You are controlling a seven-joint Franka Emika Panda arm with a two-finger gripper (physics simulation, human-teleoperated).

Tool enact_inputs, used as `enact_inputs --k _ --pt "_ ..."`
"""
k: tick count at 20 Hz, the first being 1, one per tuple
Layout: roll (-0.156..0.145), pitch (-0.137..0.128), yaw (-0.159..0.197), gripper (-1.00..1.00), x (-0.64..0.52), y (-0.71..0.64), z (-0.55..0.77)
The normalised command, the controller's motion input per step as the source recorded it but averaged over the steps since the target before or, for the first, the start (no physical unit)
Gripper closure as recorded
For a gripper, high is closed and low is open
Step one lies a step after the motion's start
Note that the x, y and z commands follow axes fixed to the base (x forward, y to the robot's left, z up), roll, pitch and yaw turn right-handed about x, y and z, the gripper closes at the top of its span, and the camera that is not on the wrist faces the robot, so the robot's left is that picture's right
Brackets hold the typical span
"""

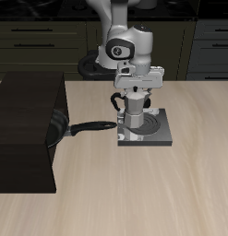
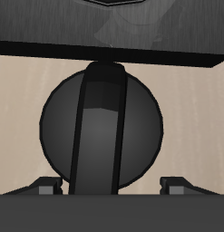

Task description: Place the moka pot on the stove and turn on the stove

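Toward the table's [image 1: 180, 194] back edge, near its middle, the moka pot [image 1: 134, 112] stood upright on the grey stove [image 1: 160, 135], over its dark coil. Right behind it hung the gripper [image 1: 136, 92], fingers down over the stove's knob; whether they gripped it I couldn't tell. Beside the stove, a black frying pan [image 1: 58, 129] lay against a large black box [image 1: 23, 134], its handle pointing at the stove.

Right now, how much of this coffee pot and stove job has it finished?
The moka pot already sits over the stove, so placing looks about done. The gripper is right at the stove's knob; whether it grips is unclear. Left: turn on the stove, whose coil shows no red glow.
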Motion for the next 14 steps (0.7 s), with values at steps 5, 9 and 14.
enact_inputs --k 5,9,14 --pt "0.017 -0.011 -0.015 1.0 -0.04 -0.06 0.09" --pt "0.018 -0.011 -0.011 1.0 -0.08 0.03 0.05" --pt "0.013 -0.007 0.003 1.0 -0.01 -0.03 0.01"
